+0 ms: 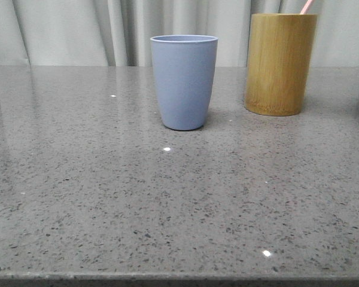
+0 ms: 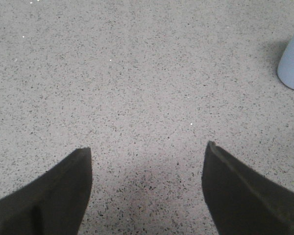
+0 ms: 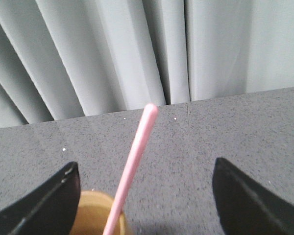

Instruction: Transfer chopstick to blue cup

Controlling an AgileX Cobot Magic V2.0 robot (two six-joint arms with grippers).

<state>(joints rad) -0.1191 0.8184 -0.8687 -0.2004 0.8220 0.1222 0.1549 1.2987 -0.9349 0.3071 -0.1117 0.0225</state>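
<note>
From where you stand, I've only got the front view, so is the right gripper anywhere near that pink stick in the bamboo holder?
Observer: Yes. The right gripper hangs above the bamboo holder, with the chopstick between its open fingers.
Operator: Is it touching the stick?
Observer: No, both fingers stand clear of it.
Operator: And the left arm?
Observer: The left gripper is open over bare table, with the blue cup off to one side.
</note>
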